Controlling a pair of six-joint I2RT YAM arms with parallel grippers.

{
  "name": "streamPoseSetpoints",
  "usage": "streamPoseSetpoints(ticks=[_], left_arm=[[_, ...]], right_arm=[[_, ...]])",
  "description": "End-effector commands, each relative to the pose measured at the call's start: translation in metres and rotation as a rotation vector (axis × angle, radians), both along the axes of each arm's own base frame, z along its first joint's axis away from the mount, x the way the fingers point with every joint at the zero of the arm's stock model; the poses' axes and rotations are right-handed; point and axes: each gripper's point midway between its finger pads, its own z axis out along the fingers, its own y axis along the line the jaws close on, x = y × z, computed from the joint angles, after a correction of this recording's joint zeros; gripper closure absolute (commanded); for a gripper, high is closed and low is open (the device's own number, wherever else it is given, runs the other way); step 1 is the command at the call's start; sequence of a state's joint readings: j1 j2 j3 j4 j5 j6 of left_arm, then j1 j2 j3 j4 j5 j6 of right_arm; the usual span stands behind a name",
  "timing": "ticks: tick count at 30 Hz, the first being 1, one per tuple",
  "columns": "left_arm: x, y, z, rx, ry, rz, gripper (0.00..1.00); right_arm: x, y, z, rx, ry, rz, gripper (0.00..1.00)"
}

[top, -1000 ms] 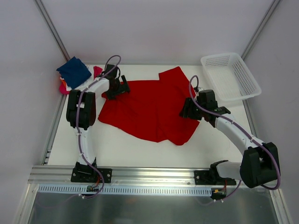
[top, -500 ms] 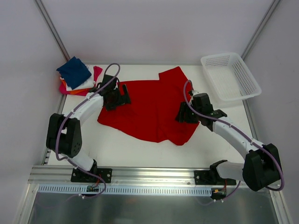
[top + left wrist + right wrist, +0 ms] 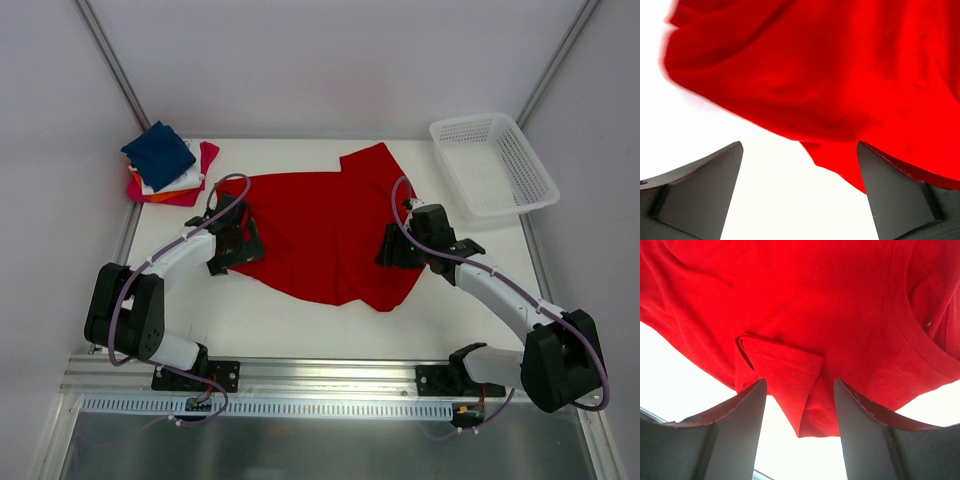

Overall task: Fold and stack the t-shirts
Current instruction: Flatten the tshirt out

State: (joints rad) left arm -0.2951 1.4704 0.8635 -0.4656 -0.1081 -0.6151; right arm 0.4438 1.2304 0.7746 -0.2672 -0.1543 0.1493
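Bright red short-sleeved cloth t-shirt (image 3: 320,230) lies rumpled across the white table (image 3: 300,320), close beside the stack of folded navy, white, orange and magenta squares (image 3: 165,168) at the far-left corner. We find both claws agape and empty: left gripper (image 3: 799,150) at the shirt's left edge, right gripper (image 3: 800,385) astride a turned-over flap, presumably to pinch opposite sides.

Matt red cloth shirt (image 3: 320,225), white plastic mesh basket (image 3: 494,162)

I can't read any text, label, brand or number from here, not in the overhead view and not in either wrist view.
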Motion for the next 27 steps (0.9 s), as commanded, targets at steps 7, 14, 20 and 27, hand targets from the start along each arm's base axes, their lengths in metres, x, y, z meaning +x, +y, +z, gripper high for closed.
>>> streamPoseSetpoints(ticks=[7, 14, 20, 27], left_arm=[[-0.012, 0.029, 0.01, 0.132, -0.017, 0.083, 0.01], [-0.025, 0.046, 0.002, 0.225, 0.046, 0.111, 0.01], [-0.03, 0.062, -0.001, 0.313, 0.089, 0.143, 0.01], [-0.008, 0.062, 0.005, 0.325, 0.056, 0.178, 0.01]], right_arm=[[-0.001, 0.004, -0.007, 0.018, -0.015, 0.019, 0.54], [-0.007, 0.002, -0.016, 0.016, -0.002, 0.021, 0.53], [-0.008, 0.005, -0.015, 0.031, -0.01, 0.032, 0.53], [-0.008, 0.01, -0.012, 0.054, -0.013, 0.055, 0.53]])
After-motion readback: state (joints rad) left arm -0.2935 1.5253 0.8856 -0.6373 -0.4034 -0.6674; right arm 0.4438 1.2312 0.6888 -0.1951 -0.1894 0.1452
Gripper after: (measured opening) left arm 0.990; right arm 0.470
